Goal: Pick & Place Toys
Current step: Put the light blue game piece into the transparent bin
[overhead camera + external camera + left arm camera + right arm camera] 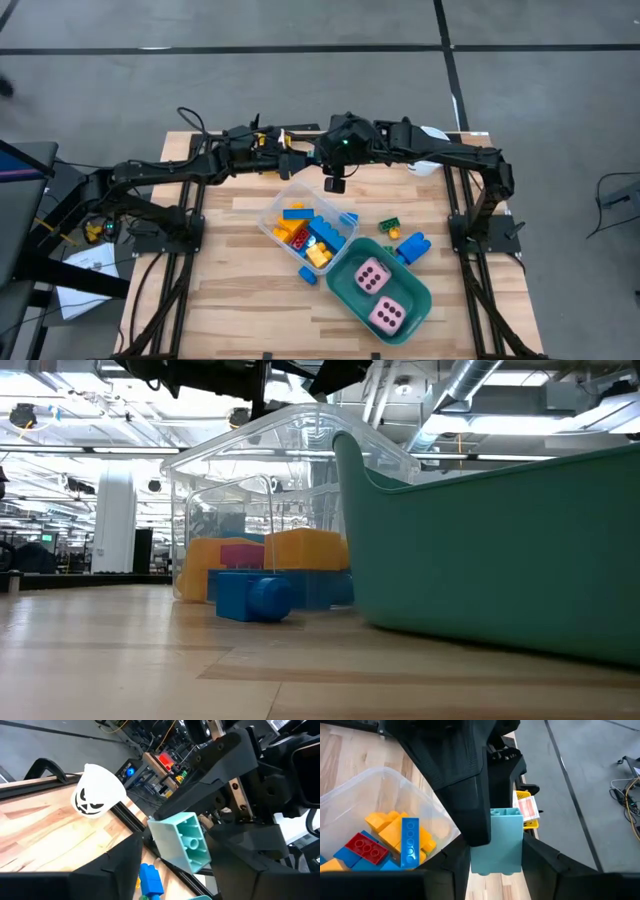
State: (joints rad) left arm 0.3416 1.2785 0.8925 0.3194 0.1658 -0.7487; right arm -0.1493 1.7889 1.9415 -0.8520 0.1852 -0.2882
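Brick first: pale teal, clamped in your right gripper above the table's far edge, just behind the clear tub. Your left gripper straddles the same brick; whether it grips yet, I cannot tell. Looks like a hand-over — confirm one firm hold before the other lets go, then carry it to the tub

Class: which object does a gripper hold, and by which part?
A light teal brick, held by the right gripper, jaws pressing its side faces.
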